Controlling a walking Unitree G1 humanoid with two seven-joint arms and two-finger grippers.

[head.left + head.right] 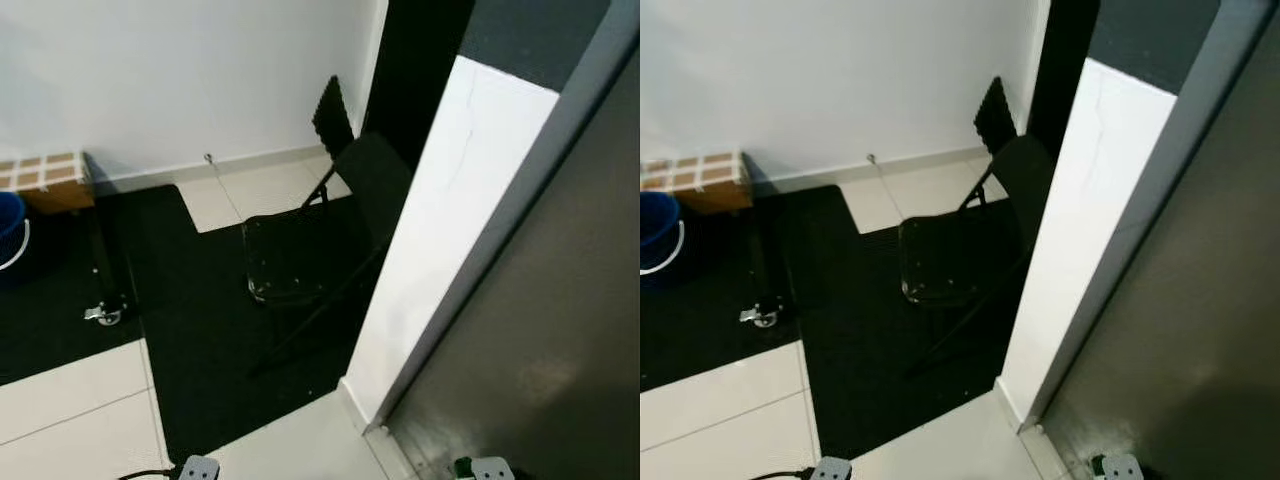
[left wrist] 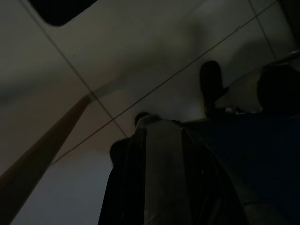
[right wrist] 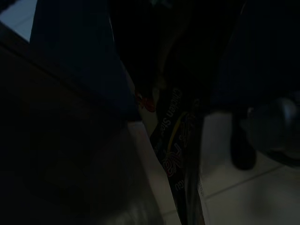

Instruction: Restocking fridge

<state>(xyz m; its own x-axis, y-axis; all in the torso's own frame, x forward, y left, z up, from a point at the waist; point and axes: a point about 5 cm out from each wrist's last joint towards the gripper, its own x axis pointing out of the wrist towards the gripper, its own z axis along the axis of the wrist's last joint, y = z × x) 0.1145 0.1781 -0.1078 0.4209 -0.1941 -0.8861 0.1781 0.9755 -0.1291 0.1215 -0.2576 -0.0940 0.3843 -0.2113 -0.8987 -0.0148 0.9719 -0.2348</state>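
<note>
A black folding metal chair (image 1: pixel 300 255) is seen against the white wall (image 1: pixel 180 80), on a black floor mat (image 1: pixel 190 300) beside white floor tiles (image 1: pixel 70 410). A dark grey fridge door (image 1: pixel 540 340) is seen at the right, edged by a white panel (image 1: pixel 440 220). A blue bucket (image 1: pixel 10 230) is seen at far left. In the dim right wrist view, a dark printed packet (image 3: pixel 176 154) is seen close to the lens; whether the right gripper is clenched on it cannot be told. The left gripper (image 2: pixel 159 178) hangs over tiles, state unclear.

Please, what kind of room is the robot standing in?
Probably a utility corner of a home, beside the fridge: a tall grey appliance side, a black folding chair on tiled floor, and a blue bucket.
</note>
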